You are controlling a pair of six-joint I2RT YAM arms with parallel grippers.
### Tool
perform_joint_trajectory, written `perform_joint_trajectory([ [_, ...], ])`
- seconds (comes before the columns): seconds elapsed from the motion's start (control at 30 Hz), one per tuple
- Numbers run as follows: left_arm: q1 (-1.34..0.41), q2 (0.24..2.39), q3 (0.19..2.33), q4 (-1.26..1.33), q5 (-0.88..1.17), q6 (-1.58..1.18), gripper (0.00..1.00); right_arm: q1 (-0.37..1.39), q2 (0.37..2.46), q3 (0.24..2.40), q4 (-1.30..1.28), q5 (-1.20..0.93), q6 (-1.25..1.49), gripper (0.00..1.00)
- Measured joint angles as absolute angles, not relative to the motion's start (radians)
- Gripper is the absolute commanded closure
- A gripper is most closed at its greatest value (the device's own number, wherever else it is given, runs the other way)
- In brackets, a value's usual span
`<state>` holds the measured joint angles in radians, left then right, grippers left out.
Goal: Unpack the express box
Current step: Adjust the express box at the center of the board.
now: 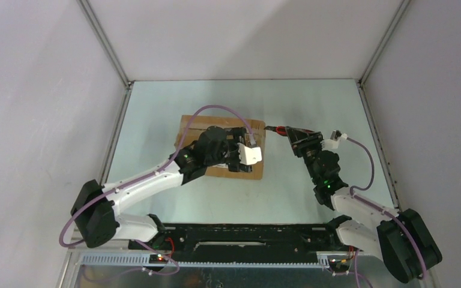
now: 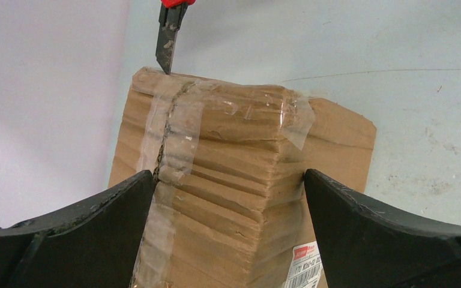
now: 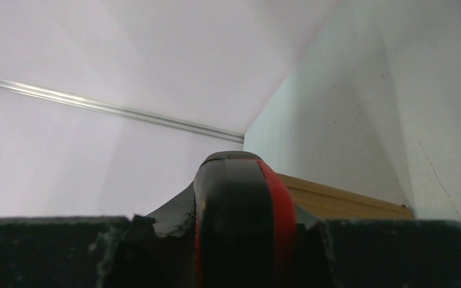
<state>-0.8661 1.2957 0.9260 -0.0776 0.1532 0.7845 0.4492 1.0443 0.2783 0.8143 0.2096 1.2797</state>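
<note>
The brown oblong cardboard express box (image 2: 234, 240) lies between the spread fingers of the left gripper (image 2: 228, 177), and the right gripper (image 1: 302, 139), clamped on a red-and-black utility knife (image 2: 169, 36), has the blade at the far end of the clear tape seam (image 2: 177, 120); slitting seems in hand, and next it needs a shallow straight pull

Express box (image 1: 243, 174) half hidden under left arm (image 1: 150, 180); label (image 2: 303, 270) cut by bottom edge, print unreadable.

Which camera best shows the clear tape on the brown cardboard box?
Left wrist view: the clear tape is close and sharp. From above, the left arm hides most; right wrist shows only the brown box's edge.
</note>
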Motion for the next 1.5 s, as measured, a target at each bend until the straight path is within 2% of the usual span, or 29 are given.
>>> perform_joint_trajectory([
  [0.67, -0.903, 1.295, 0.879, 0.006, 0.109, 0.759, 0.00, 0.490, 1.175, 0.306, 0.935, 0.274, 1.325, 1.00],
  [1.23, -0.911, 1.293, 0.850, 0.044, 0.127, 0.757, 0.01, 0.505, 1.164, 0.219, 1.051, 0.241, 1.359, 1.00],
  [1.5, -0.920, 1.305, 0.850, 0.051, 0.110, 0.752, 0.03, 0.508, 1.143, 0.212, 1.024, 0.235, 1.386, 1.00],
])
